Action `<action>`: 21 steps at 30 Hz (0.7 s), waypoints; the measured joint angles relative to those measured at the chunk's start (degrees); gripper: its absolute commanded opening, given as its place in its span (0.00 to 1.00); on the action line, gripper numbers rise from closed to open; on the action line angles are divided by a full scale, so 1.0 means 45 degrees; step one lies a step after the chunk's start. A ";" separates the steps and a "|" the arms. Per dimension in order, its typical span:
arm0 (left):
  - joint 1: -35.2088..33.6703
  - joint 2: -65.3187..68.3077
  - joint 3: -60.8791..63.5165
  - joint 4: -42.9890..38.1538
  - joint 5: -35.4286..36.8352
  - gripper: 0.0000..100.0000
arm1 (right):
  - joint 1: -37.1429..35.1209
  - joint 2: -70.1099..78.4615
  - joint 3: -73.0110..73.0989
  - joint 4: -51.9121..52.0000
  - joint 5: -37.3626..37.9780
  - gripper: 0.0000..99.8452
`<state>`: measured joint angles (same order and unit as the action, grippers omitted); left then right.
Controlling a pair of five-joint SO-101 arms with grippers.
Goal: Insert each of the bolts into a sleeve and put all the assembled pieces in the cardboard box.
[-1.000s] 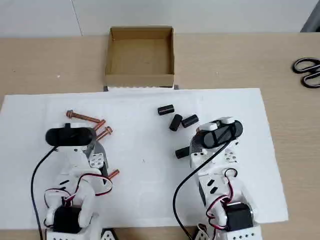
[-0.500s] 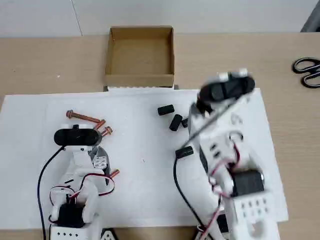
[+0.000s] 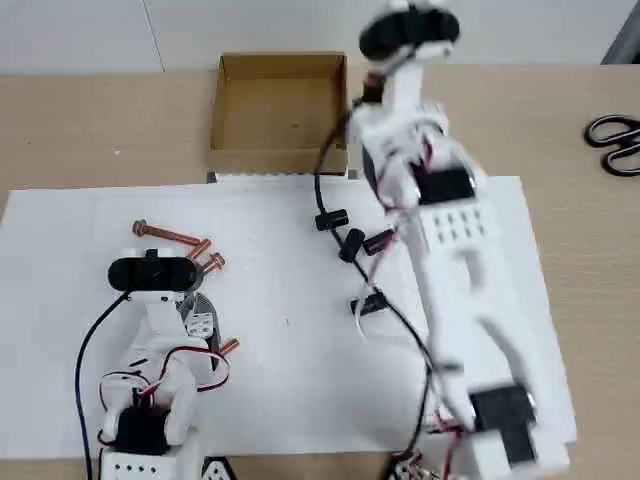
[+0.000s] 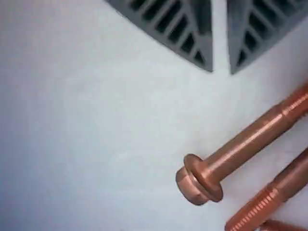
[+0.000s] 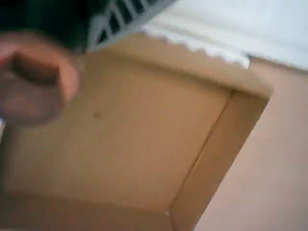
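Observation:
The cardboard box [image 3: 280, 110] stands open at the back of the table. My right gripper [image 3: 362, 92] hangs at the box's right wall, stretched out from the front. In the right wrist view a grey finger [image 5: 120, 19] and a blurred copper bolt end in a dark sleeve [image 5: 33, 82] hover above the box floor [image 5: 130, 144]. Several black sleeves [image 3: 350, 245] lie mid-paper. Several copper bolts [image 3: 165, 234] lie at the left. My left gripper [image 3: 195, 300] sits low beside them, its fingertips [image 4: 207, 65] nearly together and bare, just off a bolt head [image 4: 199, 179].
A white paper sheet [image 3: 280, 360] covers the front half of the wooden table. Scissors [image 3: 615, 140] lie at the far right edge. One bolt [image 3: 228, 348] rests apart, close to the left arm's base.
My right arm has swung from the sleeves on the paper up and back to the cardboard box, carrying its piece. The left arm shifted slightly, then held still.

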<state>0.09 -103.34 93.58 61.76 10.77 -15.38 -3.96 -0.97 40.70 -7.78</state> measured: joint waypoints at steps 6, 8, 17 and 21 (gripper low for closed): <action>0.0000 0.0000 0.0000 0.0000 0.0000 0.01 | 0.0000 0.4571 -0.4650 -0.0020 0.0000 0.00; 0.0000 0.0000 0.0000 0.0000 0.0000 0.01 | 0.0000 0.5900 -0.5880 -0.0039 0.0000 0.00; 0.0000 0.0000 0.0000 0.0000 0.0000 0.01 | -0.0332 1.0491 -1.0510 -0.0039 0.0547 0.00; 0.0000 0.0000 0.0000 0.0000 0.0000 0.01 | -0.0488 1.2288 -1.1897 -0.0078 0.1055 0.00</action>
<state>0.09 -103.34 93.58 61.76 10.77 -17.58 51.34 -54.51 40.35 -3.03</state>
